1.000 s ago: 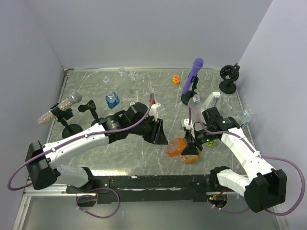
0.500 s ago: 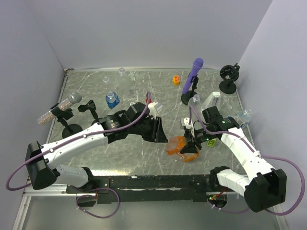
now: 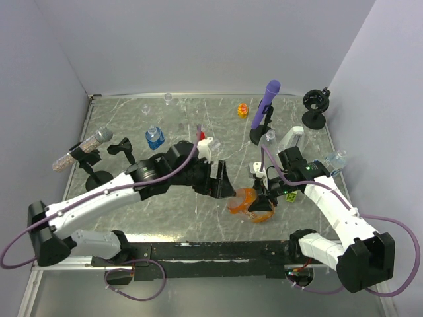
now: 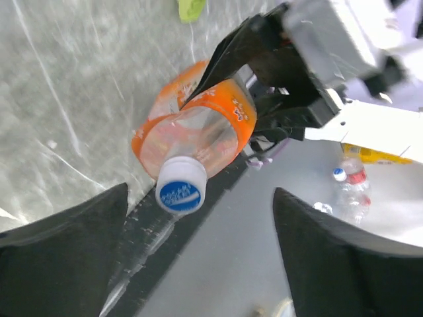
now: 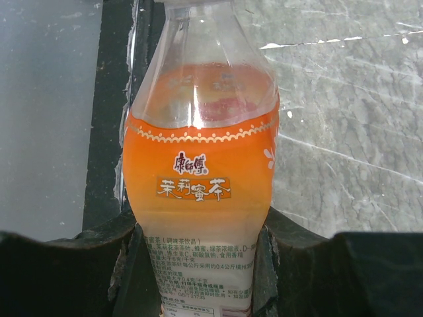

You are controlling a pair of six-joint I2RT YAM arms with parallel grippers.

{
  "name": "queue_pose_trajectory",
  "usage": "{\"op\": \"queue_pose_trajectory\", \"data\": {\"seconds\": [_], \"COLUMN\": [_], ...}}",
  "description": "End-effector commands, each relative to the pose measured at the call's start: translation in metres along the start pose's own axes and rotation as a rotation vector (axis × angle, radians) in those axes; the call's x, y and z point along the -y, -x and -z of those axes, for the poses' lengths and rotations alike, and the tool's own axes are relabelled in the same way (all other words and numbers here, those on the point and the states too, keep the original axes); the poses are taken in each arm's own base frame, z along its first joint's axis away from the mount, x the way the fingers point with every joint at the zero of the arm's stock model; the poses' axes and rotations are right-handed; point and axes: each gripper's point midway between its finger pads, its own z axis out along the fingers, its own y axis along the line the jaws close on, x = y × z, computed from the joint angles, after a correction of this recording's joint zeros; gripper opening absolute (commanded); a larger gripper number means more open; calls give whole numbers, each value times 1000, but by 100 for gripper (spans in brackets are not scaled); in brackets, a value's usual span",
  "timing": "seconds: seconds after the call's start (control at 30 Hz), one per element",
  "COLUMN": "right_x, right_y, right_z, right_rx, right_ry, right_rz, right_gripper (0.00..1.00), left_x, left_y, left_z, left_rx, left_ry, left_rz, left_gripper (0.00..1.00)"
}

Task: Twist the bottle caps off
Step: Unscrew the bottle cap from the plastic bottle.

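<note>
Orange-banded clear bottle [image 5: 198, 185], round white cap [image 4: 180, 191], clamped in right pincer [image 5: 198, 261]; left pincer [image 4: 200, 198] wide.

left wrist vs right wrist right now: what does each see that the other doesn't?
Left wrist only: the cap, still on, white with a blue top, framed by the open left gripper; a small bottle in the background. Right wrist only: the label print, head-on; the cap is cropped out. Both: the orange bottle, clamped by the right gripper, and the table.
</note>
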Motion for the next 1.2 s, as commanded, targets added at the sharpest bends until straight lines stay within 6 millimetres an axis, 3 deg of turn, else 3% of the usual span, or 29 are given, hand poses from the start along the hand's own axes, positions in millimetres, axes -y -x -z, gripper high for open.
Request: {"op": "queue_pose_trajectory", "data": {"seconds": [0.0,0.1,0.2,0.23,0.27,0.37,0.5,0.63,1.17], "right_x": [2,2,1,1,1,1,2,1,1], "right_y": [14,14,14,14,14,14,14,14,14], "right_z": [-1,-1,-1,-1,-1,-1,-1,-1,-1], "right_rx": [46,47,50,52,50,50,49,48,48], "right_ry": [9,9,12,15,14,12,14,15,12], "right_rz": [61,62,61,61,63,64,63,62,64], "right_gripper": [20,20,20,20,20,20,20,20,20], "left_x": [12,16,19,12,14,17,11,15,6], "left_y": [26,28,21,6,4,11,10,12,4], "left_z": [35,56,73,69,73,77,43,24,-3], "left_rx": [177,296,444,453,519,635,450,407,273], "left_ry": [-52,-125,-226,-271,-301,-312,-301,-337,-385], "left_rz": [-218,-416,-722,-845,-977,-1129,-1224,-1236,-1216], "left_gripper": [99,97,97,97,97,97,98,92,48]}}
